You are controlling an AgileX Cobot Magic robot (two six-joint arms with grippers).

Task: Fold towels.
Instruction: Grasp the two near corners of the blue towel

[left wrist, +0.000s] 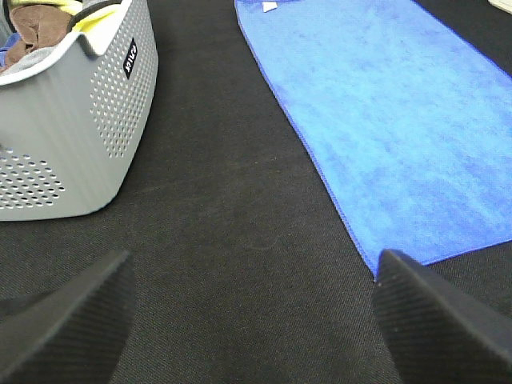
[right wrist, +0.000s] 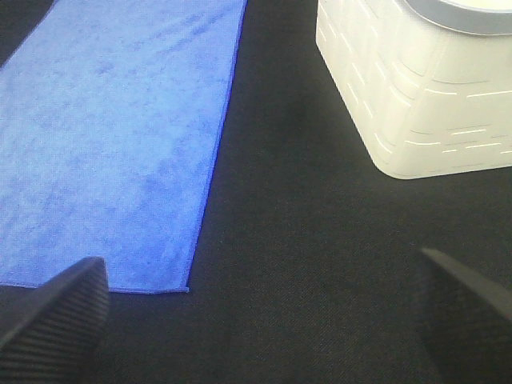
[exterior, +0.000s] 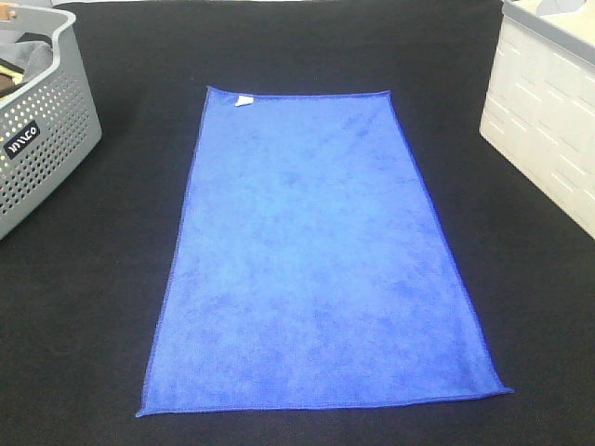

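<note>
A royal-blue towel (exterior: 316, 251) lies flat and unfolded on the black table, long side running away from me, with a small white tag (exterior: 243, 100) at its far left corner. It also shows in the left wrist view as the towel (left wrist: 392, 120) and in the right wrist view as the towel (right wrist: 112, 136). My left gripper (left wrist: 252, 320) hovers open over bare black cloth just off the towel's near left corner. My right gripper (right wrist: 260, 308) is open too, over the black cloth beside the near right corner. Neither arm shows in the high view.
A grey perforated basket (exterior: 42, 139) holding cloths stands at the far left, seen also as the basket (left wrist: 72, 120). A white bin (exterior: 548, 111) stands at the far right, seen close as the bin (right wrist: 416, 88). Black cloth (exterior: 84, 307) covers the table around the towel.
</note>
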